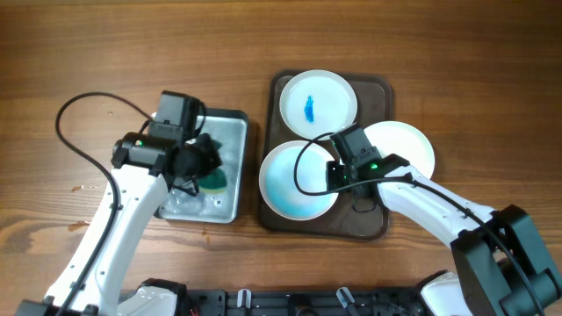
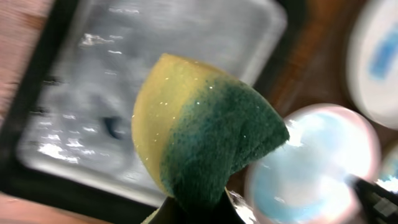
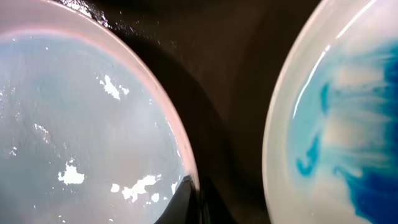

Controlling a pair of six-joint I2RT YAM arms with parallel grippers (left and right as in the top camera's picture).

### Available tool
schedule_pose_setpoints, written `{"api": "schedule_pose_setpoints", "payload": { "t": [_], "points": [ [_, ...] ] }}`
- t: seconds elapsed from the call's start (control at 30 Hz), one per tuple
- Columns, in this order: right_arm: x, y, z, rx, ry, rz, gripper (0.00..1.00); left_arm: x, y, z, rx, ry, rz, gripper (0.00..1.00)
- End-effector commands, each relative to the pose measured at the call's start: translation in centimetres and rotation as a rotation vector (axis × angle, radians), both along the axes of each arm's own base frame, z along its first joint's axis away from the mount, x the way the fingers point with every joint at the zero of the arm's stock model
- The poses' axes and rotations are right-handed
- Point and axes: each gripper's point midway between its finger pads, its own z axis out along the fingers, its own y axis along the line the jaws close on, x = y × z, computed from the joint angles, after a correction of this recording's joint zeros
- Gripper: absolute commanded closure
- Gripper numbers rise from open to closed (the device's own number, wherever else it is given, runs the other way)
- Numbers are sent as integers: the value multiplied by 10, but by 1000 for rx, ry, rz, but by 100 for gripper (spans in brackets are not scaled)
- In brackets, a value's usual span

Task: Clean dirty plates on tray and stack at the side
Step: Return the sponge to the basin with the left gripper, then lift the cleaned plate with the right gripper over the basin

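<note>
The three plates sit close together on the brown tray (image 1: 360, 224). The wet plate (image 1: 294, 184) at the front has a pale blue wash on it. The back plate (image 1: 329, 92) has a blue blob in the middle, and the side plate (image 1: 408, 145) pokes out over the tray's right edge. My right fingers (image 3: 186, 202) are closed on the rim of the wet plate, as far as I can see. They hold only a thin bit of it, and the rim looks slippery, so the plate could slide out if I lift or tip it. It lies so near the others that a pull could knock them, and the side plate could slip off onto the counter (image 1: 105, 53). Blue water could also run over the rim into the tray. My left fingers (image 2: 193, 214) are closed on the sponge (image 2: 205, 137), holding just its bottom corner above the grey tray (image 1: 230, 123). If I scrub hard, the sponge may bend or pop loose. It looks wet too, so it might drip on the counter on the way across.
</note>
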Motion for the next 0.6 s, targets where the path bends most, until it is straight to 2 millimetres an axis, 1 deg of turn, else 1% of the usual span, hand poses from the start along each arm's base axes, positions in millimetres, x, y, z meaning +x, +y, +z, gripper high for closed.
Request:
{"api": "schedule_pose_setpoints", "payload": {
  "t": [0.0, 0.07, 0.13, 0.17, 0.2, 0.27, 0.33, 0.43, 0.57],
  "points": [
    [-9, 11, -4, 45, 35, 69, 96, -12, 31, -50, 107, 87, 26, 96],
    [-12, 9, 2, 37, 60, 55, 96, -15, 35, -74, 109, 110, 42, 96],
    [-12, 9, 13, 37, 69, 45, 96, -18, 34, -83, 88, 133, 43, 96],
    [-11, 10, 22, 37, 67, 48, 96, -18, 30, -84, 63, 139, 34, 93],
    [-9, 12, 35, 39, 61, 51, 96, -17, 25, -83, 37, 136, 14, 88],
    [-6, 14, 56, 40, 57, 70, 96, -14, 18, -75, -10, 122, -3, 75],
    [-3, 15, 78, 33, 65, 74, 96, -10, 13, -62, -46, 96, -22, 64],
    [2, 18, 108, 33, 65, 75, 96, -5, 16, -36, -59, 51, -9, 46],
    [14, 28, 140, 71, 24, 82, 96, -3, 27, 3, -66, -20, 28, 35]
  ]
}}
